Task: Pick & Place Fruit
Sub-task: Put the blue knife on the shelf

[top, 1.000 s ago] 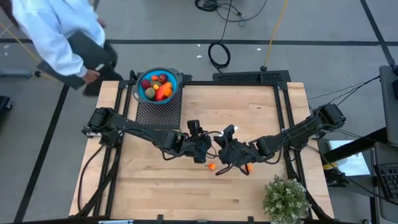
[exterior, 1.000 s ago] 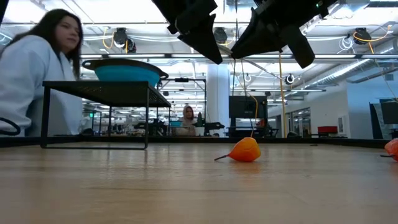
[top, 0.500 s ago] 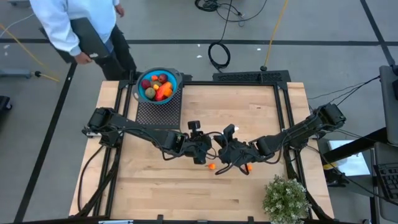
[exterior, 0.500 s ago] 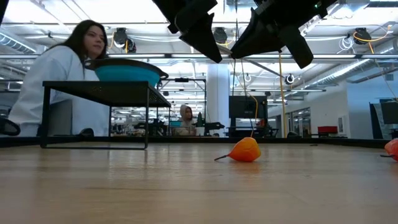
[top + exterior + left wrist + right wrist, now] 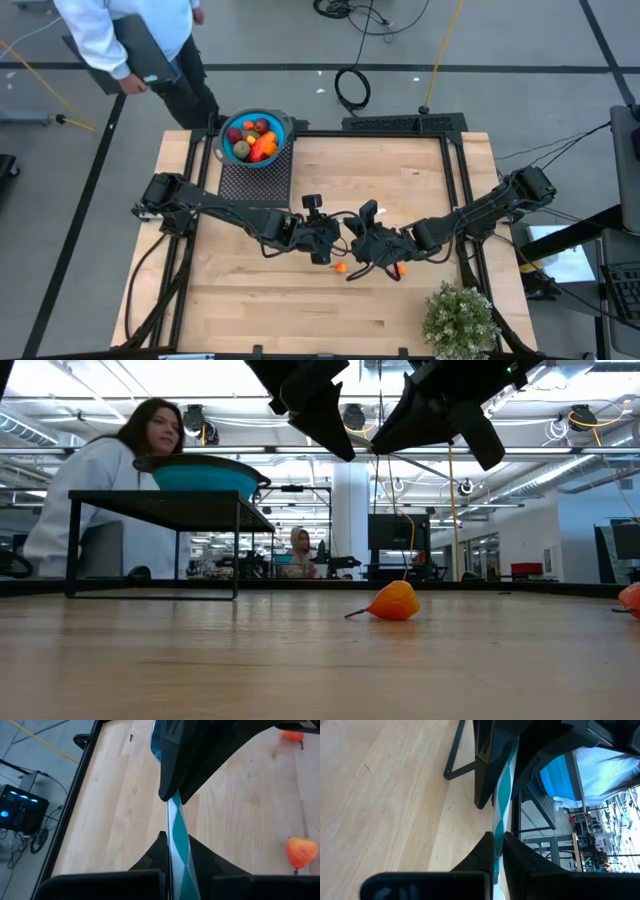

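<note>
A thin teal-and-white striped utensil (image 5: 177, 827) hangs in the air over the table's middle. My left gripper (image 5: 175, 842) and my right gripper (image 5: 497, 840) are both shut on it, tip to tip (image 5: 345, 238). One small orange fruit (image 5: 340, 267) lies on the wood just below them and is also seen in the low view (image 5: 395, 601). A second one (image 5: 400, 269) lies to the right. A blue bowl (image 5: 228, 150) with several fruits stands on a black mesh stand (image 5: 250, 178) at the far left. My left gripper pinches the utensil's striped strip (image 5: 176, 851) between its two fingers. It comes from the table's left, slanting down. The strip runs straight out along the fingers toward the other gripper, clear of the table. My right gripper pinches the same strip (image 5: 499, 832) between its two fingers, coming from the table's right and slanting down. The strip runs on along the fingers into the left gripper's fingers (image 5: 485, 790), lifted clear of the wood.
A bushy green potted plant (image 5: 458, 318) stands at the near right corner. A person in a light coat (image 5: 130, 40) stands beyond the far left corner, behind the bowl. Bare wood lies along the near edge and at the left.
Both arms have kept their places. My left gripper's fingers have drawn together onto the striped utensil. The person beyond the far left corner has stepped to the right, behind the bowl stand. The fruits have not moved.
</note>
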Motion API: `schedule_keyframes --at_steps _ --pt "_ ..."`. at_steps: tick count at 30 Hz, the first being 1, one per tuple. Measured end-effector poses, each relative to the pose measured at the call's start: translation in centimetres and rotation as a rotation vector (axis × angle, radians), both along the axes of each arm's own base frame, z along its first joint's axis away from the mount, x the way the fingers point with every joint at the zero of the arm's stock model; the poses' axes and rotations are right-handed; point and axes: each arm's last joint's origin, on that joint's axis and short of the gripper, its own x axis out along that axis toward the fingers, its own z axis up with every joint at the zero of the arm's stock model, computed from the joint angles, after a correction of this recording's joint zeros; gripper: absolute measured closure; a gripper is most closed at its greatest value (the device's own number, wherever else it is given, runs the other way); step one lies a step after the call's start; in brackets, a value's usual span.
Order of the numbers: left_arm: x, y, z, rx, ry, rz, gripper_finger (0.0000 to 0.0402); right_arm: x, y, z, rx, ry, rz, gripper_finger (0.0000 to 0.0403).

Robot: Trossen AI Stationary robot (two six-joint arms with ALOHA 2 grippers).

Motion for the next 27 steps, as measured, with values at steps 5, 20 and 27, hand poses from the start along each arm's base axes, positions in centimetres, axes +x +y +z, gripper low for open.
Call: schedule_keyframes --at_steps 5,20,27 --pt "-0.1 -0.3 0.0 0.007 0.006 -0.015 0.0379 0.0 0.0 0.0 -0.002 0.003 0.004 0.0377" --pt "-1.1 -1.0 -0.6 -0.033 0.071 0.03 0.0379 -0.8 0.0 0.9 0.019 -0.011 0.0 0.025" --pt "-1.7 -1.2 -0.5 -0.041 0.095 0.048 0.0365 -3.2 -0.7 2.6 0.128 -0.029 -0.062 0.023"
